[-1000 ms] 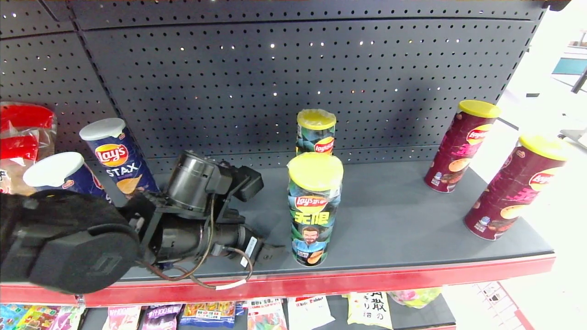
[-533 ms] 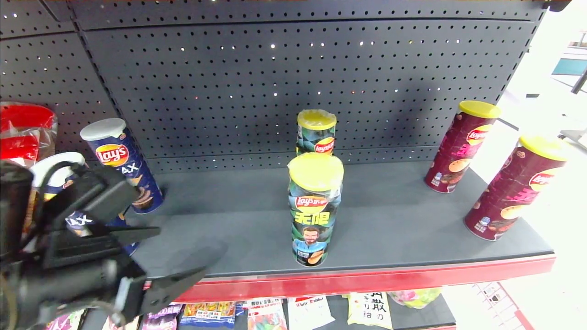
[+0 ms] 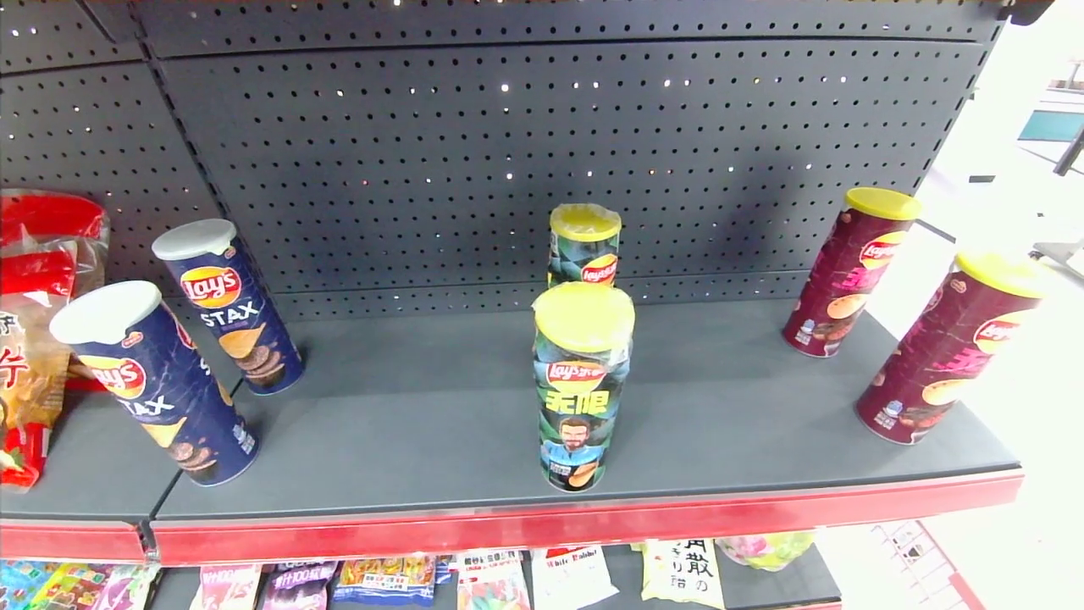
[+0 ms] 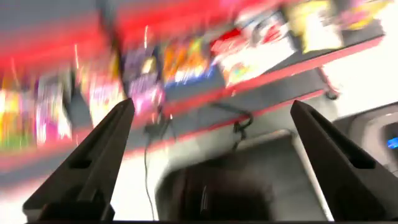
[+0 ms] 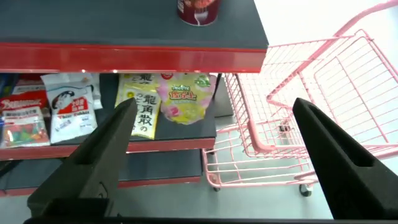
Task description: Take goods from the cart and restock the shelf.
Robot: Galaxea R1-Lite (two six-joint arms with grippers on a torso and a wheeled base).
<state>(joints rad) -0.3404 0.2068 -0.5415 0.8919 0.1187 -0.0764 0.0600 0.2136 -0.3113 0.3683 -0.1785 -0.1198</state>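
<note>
Two blue cans stand at the shelf's left, one in front [image 3: 157,381] and one behind [image 3: 229,305]. In the middle are two green cans with yellow lids, front [image 3: 580,385] and back [image 3: 583,244]. Two maroon cans stand at the right, back [image 3: 847,271] and front [image 3: 948,343]. My left gripper [image 4: 212,104] is open and holds nothing, out in front of the shelf. My right gripper [image 5: 214,102] is open too, with nothing in it, below the shelf edge beside the pink cart [image 5: 292,78].
The grey shelf board [image 3: 720,407] has a red front lip [image 3: 593,521] and bare room between the can groups. Bagged snacks [image 3: 25,339] sit at the far left. Snack packets [image 5: 140,106] fill the lower shelf. A maroon can's base [image 5: 198,9] is seen above the lip.
My left arm, which was at the blue cans on the shelf, has pulled back and left out of the head view. The front blue can now stands free.
</note>
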